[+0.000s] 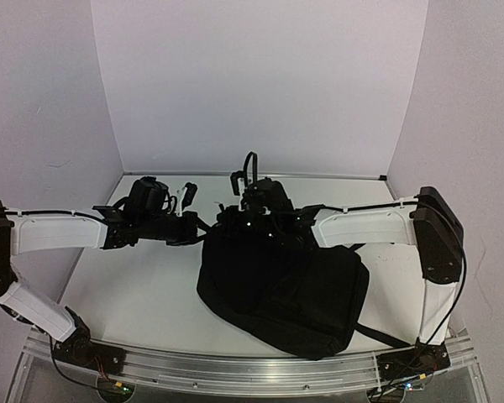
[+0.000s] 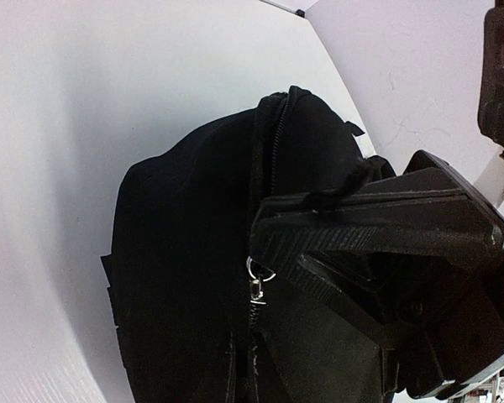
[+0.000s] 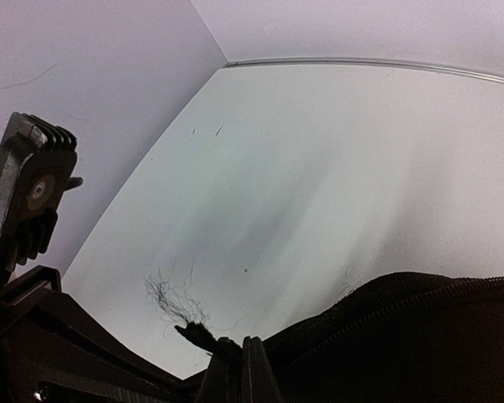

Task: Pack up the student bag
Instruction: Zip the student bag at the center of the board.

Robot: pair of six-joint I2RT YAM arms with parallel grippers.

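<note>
The student bag (image 1: pixel 294 285) is a large black backpack lying flat on the white table. Both grippers meet at its far top edge. My left gripper (image 1: pixel 193 227) is shut on the bag's edge along the zipper line (image 2: pixel 242 348), just below the silver zipper pull (image 2: pixel 259 281). My right gripper (image 1: pixel 238 221) is shut on a frayed black strap end (image 3: pixel 193 330) at the bag's top (image 3: pixel 420 336). Its ribbed fingers (image 2: pixel 361 227) lie across the bag (image 2: pixel 185 252) in the left wrist view, with the frayed strap end (image 2: pixel 353 178) beside them. No loose items are in view.
A shoulder strap (image 1: pixel 382 336) trails from the bag toward the right arm's base. White walls close the table at the back (image 3: pixel 361 61) and at both sides. A metal rail (image 1: pixel 235 369) runs along the near edge. The left gripper's body (image 3: pixel 29 197) is close to my right fingers.
</note>
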